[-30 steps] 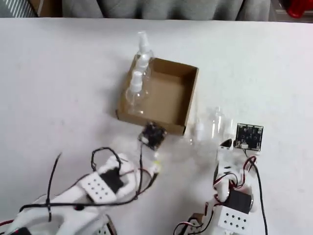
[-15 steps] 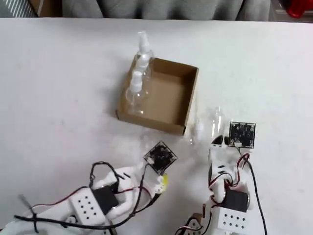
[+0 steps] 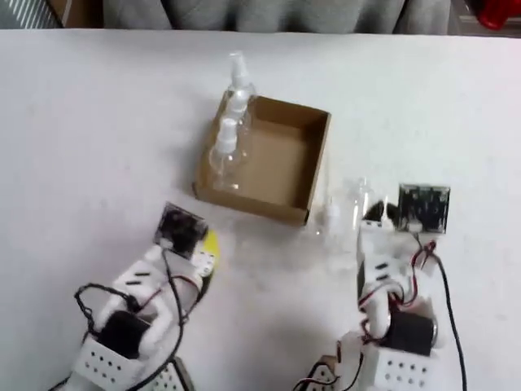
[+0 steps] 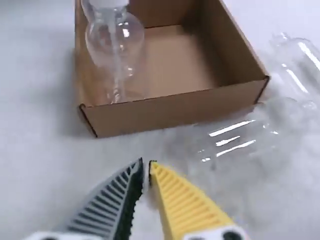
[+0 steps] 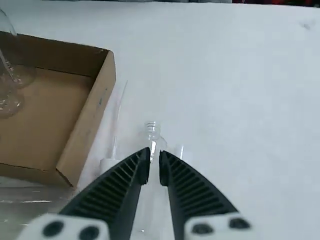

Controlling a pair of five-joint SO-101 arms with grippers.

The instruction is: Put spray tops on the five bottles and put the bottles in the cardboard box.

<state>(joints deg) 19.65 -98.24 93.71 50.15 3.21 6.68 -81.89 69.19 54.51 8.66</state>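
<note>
The cardboard box (image 3: 285, 163) sits open near the middle of the white counter (image 3: 98, 122). Three capped bottles (image 3: 225, 151) stand upright inside it, one behind the other along the wall on the left arm's side. The left wrist view shows the nearest one (image 4: 115, 42) against that wall, with the rest of the box floor bare.

Just beside the box on the right arm's side, bare bottles (image 3: 348, 208) of clear plastic lie on their sides on the counter. From the left wrist they show as pale glints past the box's front corner (image 4: 235, 142). They are hard to tell apart there, so I cannot give their number.

The left pincer (image 4: 146, 169) hangs low over the counter, near the front wall of the box but apart from it. Its grey and yellow fingers (image 4: 175, 195) are pressed together with nothing between them. In the high view it sits off the box's near left corner (image 3: 209, 243).

The right pincer (image 5: 154, 159) is over the bare bottles (image 3: 373, 213). The threaded neck of one bottle (image 5: 151, 129) pokes out just past its tip. I cannot tell whether it pinches that neck or only hovers above it. Beside the neck, toward the box, lies what looks like a loose spray top (image 5: 107, 163) with its thin tube.
</note>
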